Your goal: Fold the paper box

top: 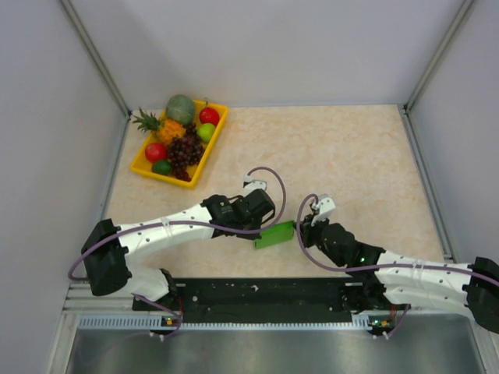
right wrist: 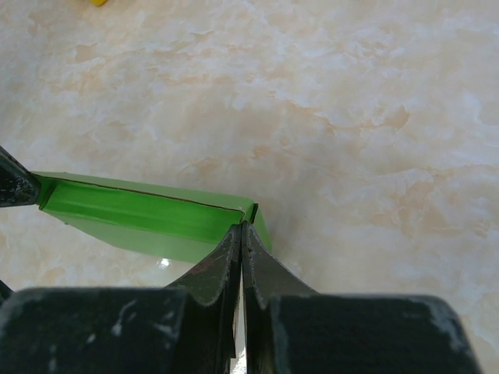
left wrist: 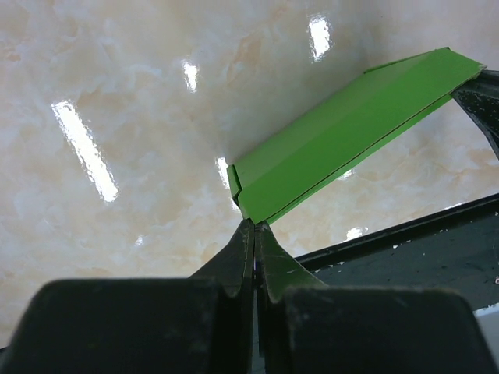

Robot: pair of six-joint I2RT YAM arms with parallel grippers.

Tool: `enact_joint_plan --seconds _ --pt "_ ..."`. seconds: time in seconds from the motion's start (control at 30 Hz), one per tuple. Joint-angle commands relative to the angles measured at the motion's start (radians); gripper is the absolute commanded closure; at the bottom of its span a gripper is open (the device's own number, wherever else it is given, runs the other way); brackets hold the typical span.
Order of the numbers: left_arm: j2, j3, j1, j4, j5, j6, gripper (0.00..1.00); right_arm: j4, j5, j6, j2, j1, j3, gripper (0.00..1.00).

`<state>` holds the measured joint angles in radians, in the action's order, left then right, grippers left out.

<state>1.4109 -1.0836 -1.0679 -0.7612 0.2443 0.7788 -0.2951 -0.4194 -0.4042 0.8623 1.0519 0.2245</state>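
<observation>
bright green thin paper box (top: 274, 234), plain | cream-and-tan marbled stone-look tabletop (top: 359, 156) | yellow rectangular plastic tray (top: 221, 121) with red, green, dark purple fruit (top: 183, 149) | black two-finger left gripper (left wrist: 254, 226) | black two-finger right gripper (right wrist: 241, 227) | white arm shells (top: 164, 231)

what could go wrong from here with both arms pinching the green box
1. The left jaws and right jaws each pinch only the very tip of one end of the paper box, so it may slip out, or tear if the arms pull apart.
2. If the arms push together, the thin card might buckle away from its creases.
3. It is close to the black rail; if dropped, it could land there.
</observation>
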Motion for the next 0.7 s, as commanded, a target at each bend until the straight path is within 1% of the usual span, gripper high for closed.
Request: enact_joint_plan --seconds 0.0,0.13,0.2,0.23,0.27,0.3,0.33,0.47,0.63,0.67 --pt "-0.010 0.005 -0.004 0.178 0.004 0.079 1.00 0.014 0.080 -0.001 0.024 0.037 0.016 1.00" --pt "-0.007 -0.006 0.019 0.209 -0.060 0.056 1.00 0.013 0.094 0.004 0.049 0.037 0.027 1.00" --pt "-0.021 0.008 0.040 0.230 -0.132 0.051 1.00 0.013 0.096 0.007 0.058 0.037 0.030 1.00" --pt "-0.027 0.017 0.051 0.270 -0.167 0.044 1.00 0.011 0.100 0.005 0.061 0.037 0.032 1.00" --pt "-0.042 0.025 0.065 0.284 -0.239 0.028 1.00 0.011 0.099 0.007 0.066 0.037 0.032 1.00" --pt "-0.050 0.036 0.083 0.290 -0.240 0.030 1.00 0.010 0.100 0.007 0.072 0.037 0.033 1.00" --pt "-0.059 0.037 0.089 0.292 -0.272 0.028 1.00 0.010 0.100 0.007 0.078 0.037 0.038 1.00" --pt "-0.089 0.056 0.106 0.333 -0.301 0.016 1.00 0.001 0.108 0.007 0.090 0.037 0.038 1.00" --pt "-0.079 0.068 0.108 0.355 -0.296 0.017 1.00 0.004 0.107 0.007 0.092 0.037 0.039 1.00" --pt "-0.070 0.068 0.108 0.346 -0.287 0.039 1.00 0.004 0.107 0.005 0.090 0.037 0.039 1.00"
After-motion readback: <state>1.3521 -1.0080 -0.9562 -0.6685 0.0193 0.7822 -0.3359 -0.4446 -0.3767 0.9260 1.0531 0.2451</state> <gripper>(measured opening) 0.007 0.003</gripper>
